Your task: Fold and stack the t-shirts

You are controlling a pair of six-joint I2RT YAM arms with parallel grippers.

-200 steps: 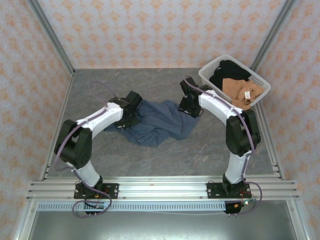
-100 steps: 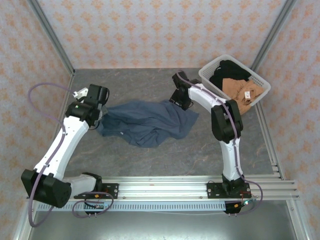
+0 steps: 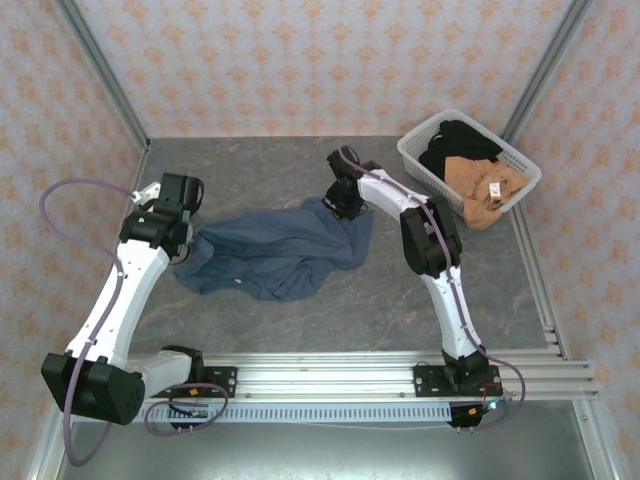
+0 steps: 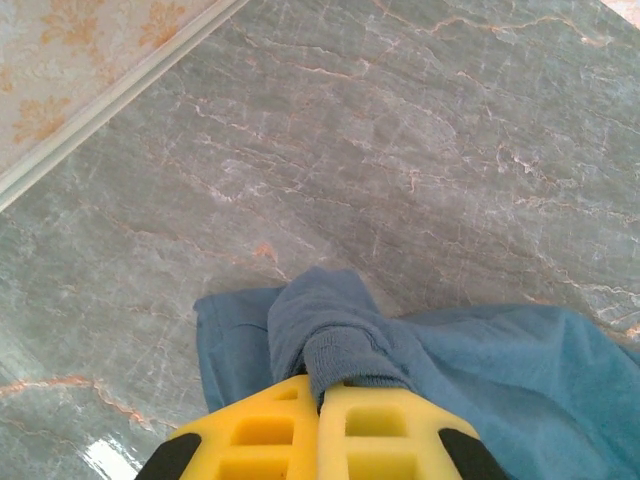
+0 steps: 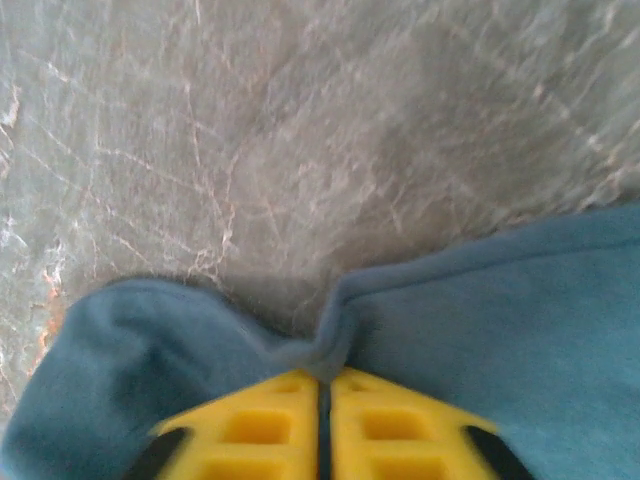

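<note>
The left jaws are pinching shut on a bunched nub of the blue shirt (image 4: 480, 380), with the cloth humping up right at their tips. The right jaws are likewise clamping shut, on a thin fold of the same shirt's edge. Between the two grips the shirt is lying crumpled on the worktop (image 3: 400, 290), a little toward 9 o'clock of centre — the left hold at its 9 o'clock end, the right at its 1 o'clock corner. To spread it well, the arms should be drawing apart evenly and low, just taut enough to pull out the wrinkles — the right grip is looking shallow and could be slipping under a hard tug. Which parts of the shirt are being held I cannot tell. At 2 o'clock the basket (image 3: 500, 142) is holding the tan shirt (image 3: 470, 180) and the black shirt (image 3: 460, 135).
</note>
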